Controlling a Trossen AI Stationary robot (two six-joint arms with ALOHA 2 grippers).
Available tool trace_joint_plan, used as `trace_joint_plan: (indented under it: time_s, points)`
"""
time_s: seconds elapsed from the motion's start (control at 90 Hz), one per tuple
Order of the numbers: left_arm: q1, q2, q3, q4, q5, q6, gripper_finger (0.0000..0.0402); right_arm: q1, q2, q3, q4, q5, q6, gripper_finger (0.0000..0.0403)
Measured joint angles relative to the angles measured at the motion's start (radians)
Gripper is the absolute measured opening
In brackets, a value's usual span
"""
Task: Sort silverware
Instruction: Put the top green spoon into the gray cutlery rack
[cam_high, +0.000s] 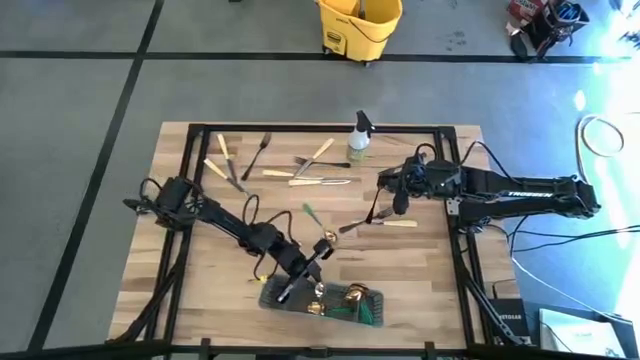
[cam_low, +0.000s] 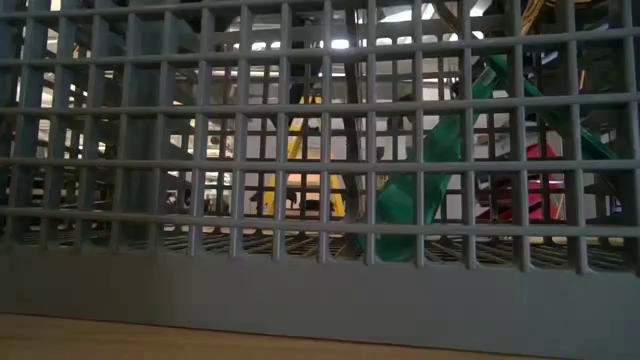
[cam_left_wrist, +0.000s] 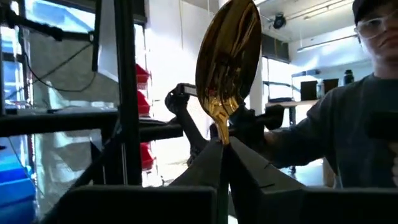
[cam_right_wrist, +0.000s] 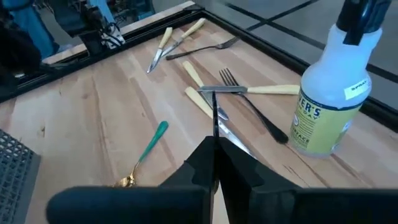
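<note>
The left hand hangs just above the grey mesh caddy at the near edge of the worktop, closed narrow on the handle of a gold spoon; in the left wrist view the spoon stands bowl-up from between the fingers, gripped just below the bowl. The step in hand looks like dropping this spoon into the right compartment of the caddy, and doing it well would mean bringing the handle end down vertically into one cell, clear of the dividing walls, and letting go only once the tip is well inside, so the spoon does not tip out or catch on the rim. The caddy already holds some gold and green-handled pieces, so it is worth choosing the cell that matches; which cell lies under the hand I cannot tell. Between the two arms a green-handled utensil lies loose on the wood, near the left hand but apart from it. Further back, a scatter of cream-handled knives and dark forks lies near the far edge, just beside the spray bottle. The right hand hovers over the worktop on the right, its fingers pinched together on what seems to be a slim knife pointing forward; a fork and a cream-handled piece lie on the wood just beside it.
</note>
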Motion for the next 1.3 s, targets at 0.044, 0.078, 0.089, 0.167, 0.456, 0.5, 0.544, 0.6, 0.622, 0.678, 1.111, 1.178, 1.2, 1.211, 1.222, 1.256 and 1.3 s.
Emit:
trace_joint_plan:
  time_s: [0.044,0.078,0.089,0.167,0.456,0.5,0.544,0.6,0.622,0.678,1.111,1.178,1.2,1.211,1.222,1.256,1.3]
  points:
    - [0.0,0.021,0.015,0.001,0.004,-0.004,0.0,0.0,0.0,0.0,0.001,0.001,0.003,0.0001]
    - [0.0,0.034,0.022,-0.001,0.004,-0.007,0.0,0.0,0.0,0.0,0.001,0.002,0.004,0.0001]
    - [0.001,0.036,0.024,-0.002,0.005,-0.007,0.0,0.0,0.0,0.0,0.001,0.004,0.004,0.0001]
    - [0.007,0.051,0.033,-0.004,0.006,-0.006,0.0,0.0,0.0,0.0,0.001,0.008,0.007,0.0001]
    - [0.047,0.051,0.032,-0.09,0.041,0.027,0.0,0.0,0.0,0.0,0.001,0.008,0.015,0.0001]
    - [0.05,0.051,0.031,-0.095,0.046,0.03,0.0,0.0,0.0,0.0,0.001,0.008,0.015,0.0001]
    - [0.05,0.051,0.031,-0.102,0.048,0.036,0.0001,0.0,0.0,0.0,0.001,0.008,0.015,0.0001]
    - [0.05,0.051,0.031,-0.11,0.05,0.043,0.0003,0.0,0.0,0.0,0.001,0.008,0.015,0.0001]
    - [0.049,0.051,0.031,-0.112,0.054,0.045,0.0005,0.0,0.0,0.0,0.001,0.008,0.015,0.0001]
    - [0.046,0.051,0.031,-0.114,0.071,0.055,0.001,0.0,0.0,0.0,0.001,0.008,0.015,0.0001]
    - [0.046,0.051,0.025,-0.111,0.074,0.038,0.0101,0.0,0.0,0.0,0.001,0.0,0.014,0.0001]
    - [0.048,0.051,0.025,-0.103,0.073,0.03,0.0118,0.0,0.0,0.0,0.001,0.0,0.014,0.0001]
    - [0.048,0.051,0.025,-0.103,0.073,0.03,0.0124,0.0,0.0,0.0,0.001,0.0,0.014,0.0001]
    - [0.048,0.051,0.025,-0.103,0.073,0.03,0.0126,0.0,0.0,0.0,0.001,0.0,0.014,0.0001]
    - [0.048,0.051,0.025,-0.104,0.073,0.029,0.0129,0.0,0.0,0.0,0.001,0.0,0.014,0.0001]
    - [0.049,0.051,0.025,-0.106,0.073,0.026,0.0135,0.0,0.0,0.0,0.001,0.0,0.014,0.0001]
    - [0.05,0.051,0.025,-0.106,0.073,0.023,0.0143,0.0,0.0,0.0,0.001,0.0,0.014,0.0001]
